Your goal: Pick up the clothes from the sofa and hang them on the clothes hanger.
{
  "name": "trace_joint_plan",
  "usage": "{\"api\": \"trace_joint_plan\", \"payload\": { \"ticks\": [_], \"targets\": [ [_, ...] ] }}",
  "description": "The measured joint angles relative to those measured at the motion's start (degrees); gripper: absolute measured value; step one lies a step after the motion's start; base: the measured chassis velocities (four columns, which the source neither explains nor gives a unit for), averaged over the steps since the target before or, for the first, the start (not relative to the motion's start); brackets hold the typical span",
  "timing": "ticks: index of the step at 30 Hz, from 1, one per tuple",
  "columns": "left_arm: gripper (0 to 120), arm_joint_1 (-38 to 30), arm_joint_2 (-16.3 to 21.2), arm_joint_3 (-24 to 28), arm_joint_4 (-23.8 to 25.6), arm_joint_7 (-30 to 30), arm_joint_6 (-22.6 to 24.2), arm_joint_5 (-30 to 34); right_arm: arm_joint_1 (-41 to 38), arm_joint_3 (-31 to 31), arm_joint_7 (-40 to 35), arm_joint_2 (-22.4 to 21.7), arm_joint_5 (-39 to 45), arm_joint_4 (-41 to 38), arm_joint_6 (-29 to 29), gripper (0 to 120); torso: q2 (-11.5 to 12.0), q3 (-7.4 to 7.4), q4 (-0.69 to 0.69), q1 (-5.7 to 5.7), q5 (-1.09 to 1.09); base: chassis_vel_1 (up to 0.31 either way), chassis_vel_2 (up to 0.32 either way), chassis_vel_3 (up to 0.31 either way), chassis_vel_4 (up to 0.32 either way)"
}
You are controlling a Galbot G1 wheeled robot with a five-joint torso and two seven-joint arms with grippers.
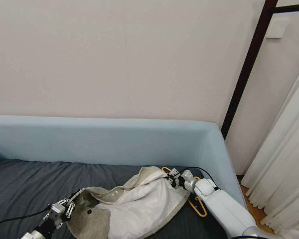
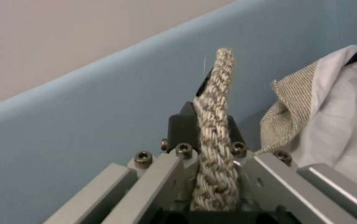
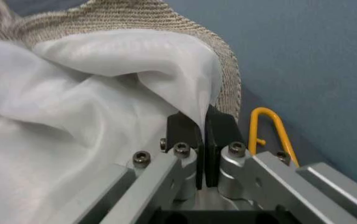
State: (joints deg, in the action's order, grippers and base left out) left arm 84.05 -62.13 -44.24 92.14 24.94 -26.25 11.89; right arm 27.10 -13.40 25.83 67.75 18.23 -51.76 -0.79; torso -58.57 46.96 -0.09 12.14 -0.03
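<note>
A beige knit jacket with a white lining (image 1: 132, 204) lies spread on the dark grey sofa seat (image 1: 20, 181). My left gripper (image 1: 69, 204) is shut on the jacket's knit edge (image 2: 215, 140) at its near left side. My right gripper (image 1: 172, 179) is shut on the white lining (image 3: 103, 84) at the jacket's far right corner. A yellow clothes hanger (image 1: 198, 204) lies on the seat under my right arm, partly covered by the jacket; one end of it sits just beside my right fingers.
The pale blue sofa back (image 1: 99, 139) runs behind the jacket and turns into a side arm (image 1: 222, 159) at the right. A dark door frame (image 1: 244, 74) and white curtains (image 1: 284, 164) stand to the right of the sofa.
</note>
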Motion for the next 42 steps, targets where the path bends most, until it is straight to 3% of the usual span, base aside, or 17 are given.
{"api": "trace_joint_plan", "payload": {
  "ticks": [5,6,9,15,16,21,22,24,26,34,38,40,42],
  "targets": [
    [0,-1.2,1.4,1.3,2.6,-7.9,1.0,4.7,5.0,2.4,-3.0,-7.6,11.2,-18.5,0.4,0,0.0,0.00,0.03,0.00,-0.02,0.000,0.000,0.000,0.000],
    [0,-1.2,1.4,1.3,2.6,-7.9,1.0,4.7,5.0,2.4,-3.0,-7.6,11.2,-18.5,0.4,0,0.0,0.00,0.03,0.00,-0.02,0.000,0.000,0.000,0.000],
    [0,-3.7,2.5,2.6,5.6,-14.5,2.2,11.5,7.0,4.5,-8.2,-11.9,15.0,-26.7,2.2,0,0.0,-0.01,0.00,-0.01,0.00,0.000,0.000,0.000,0.000],
    [0,-6.9,3.6,3.5,7.8,-14.7,2.1,16.9,9.7,9.1,-16.4,-16.1,12.2,-33.6,6.9,0,0.0,0.00,0.01,0.00,0.01,0.000,0.000,0.000,0.000],
    [0,-6.9,3.6,3.5,7.8,-14.7,2.1,16.9,9.7,9.1,-16.4,-16.1,12.2,-33.6,6.9,0,0.0,0.00,0.01,0.00,0.01,0.000,0.000,0.000,0.000],
    [0,-3.6,0.4,4.7,6.6,-10.6,-1.0,12.6,21.6,11.4,-20.2,-18.4,-7.2,-34.1,13.8,0,0.0,-0.01,0.04,-0.01,-0.02,0.000,0.000,0.000,0.000],
    [0,-3.6,0.4,4.7,6.6,-10.6,-1.0,12.6,21.6,11.4,-20.2,-18.4,-7.2,-34.1,13.8,0,0.0,-0.01,0.04,-0.01,-0.02,0.000,0.000,0.000,0.000],
    [0,-2.6,-1.7,5.3,5.5,-9.6,-2.4,10.5,28.3,10.2,-21.8,-17.2,-16.9,-30.9,16.6,0,0.0,0.00,-0.01,-0.01,0.01,0.000,0.000,0.000,0.000],
    [0,-2.1,-2.8,5.5,5.0,-8.9,-3.0,9.3,32.4,8.1,-22.9,-15.6,-21.5,-28.4,17.6,0,0.0,-0.01,-0.02,-0.01,0.00,0.000,0.000,0.000,0.000],
    [0,-2.6,-2.4,5.5,4.1,-8.6,-3.0,8.6,35.4,2.8,-23.4,-12.1,-24.2,-25.6,17.6,1,0.0,-0.01,0.02,-0.01,-0.02,0.000,0.000,0.000,0.000],
    [0,-2.9,-1.4,4.9,3.2,-8.7,-2.9,8.3,35.1,1.6,-22.3,-13.1,-23.6,-26.9,17.6,15,0.0,-0.01,0.02,-0.01,-0.01,0.000,0.000,0.000,0.000],
    [0,-3.0,-0.8,4.4,2.5,-8.9,-2.7,8.1,35.4,1.6,-17.6,-15.5,-21.2,-29.2,18.6,23,0.0,0.00,0.02,-0.01,-0.02,0.000,0.000,0.000,0.000],
    [0,-3.0,-0.4,4.2,2.3,-9.0,-2.4,8.1,35.6,2.4,-7.8,-17.9,-16.1,-30.8,22.7,32,0.0,0.00,0.00,-0.01,-0.02,0.000,0.000,0.000,0.000]
  ]
}}
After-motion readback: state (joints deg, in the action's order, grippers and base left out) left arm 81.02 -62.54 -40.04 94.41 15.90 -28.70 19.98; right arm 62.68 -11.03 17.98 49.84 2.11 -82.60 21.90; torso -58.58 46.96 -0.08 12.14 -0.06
